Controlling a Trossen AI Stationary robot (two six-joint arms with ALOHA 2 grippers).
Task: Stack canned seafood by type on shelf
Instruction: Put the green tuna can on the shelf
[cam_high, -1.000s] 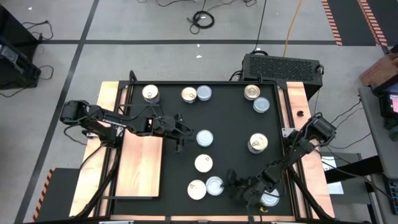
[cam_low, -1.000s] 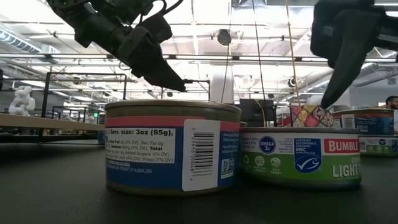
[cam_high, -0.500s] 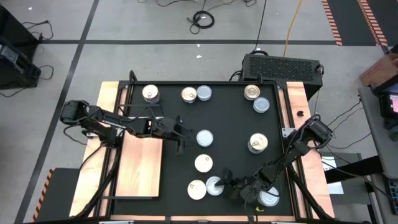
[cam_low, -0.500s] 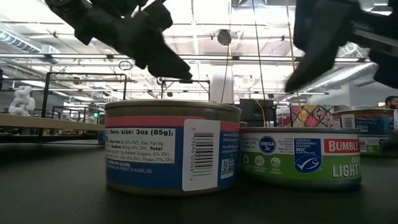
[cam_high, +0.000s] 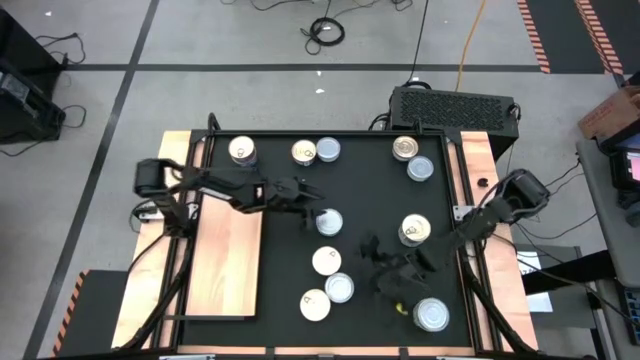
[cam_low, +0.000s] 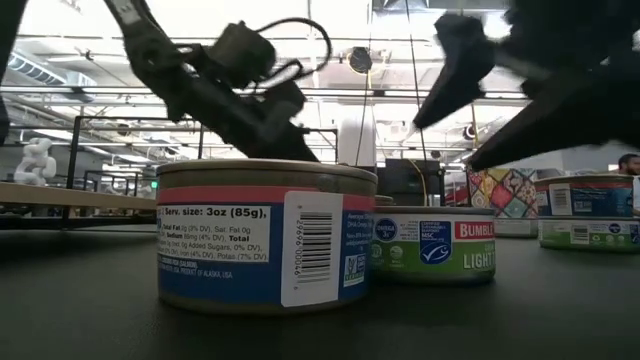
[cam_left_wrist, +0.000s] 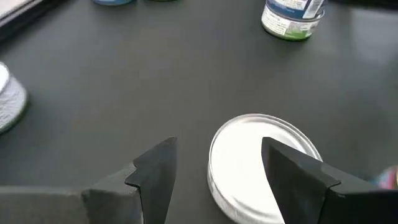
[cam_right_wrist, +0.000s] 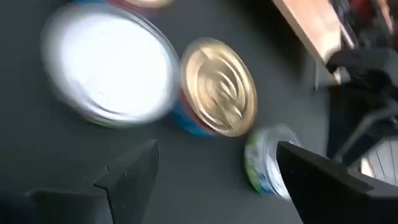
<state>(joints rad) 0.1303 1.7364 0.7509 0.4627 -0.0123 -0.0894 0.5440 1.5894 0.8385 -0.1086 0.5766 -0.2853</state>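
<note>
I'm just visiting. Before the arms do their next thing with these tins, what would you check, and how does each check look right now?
1. Left hand open: ok.
2. Left hand lined up with the silver-topped tin: not yet, one finger is over the tin's lid, the other beside it.
3. Right hand open and empty: ok.
4. Right hand has picked a tin: cannot tell, it hangs between several.
5. Wooden board free for stacking: ok, no tins on it.
6. Arms apart from each other: ok.

left gripper (cam_high: 312, 203) now reaches over the middle silver tin (cam_high: 329, 222); right gripper (cam_high: 372, 262) lifts away from the front tins.
</note>
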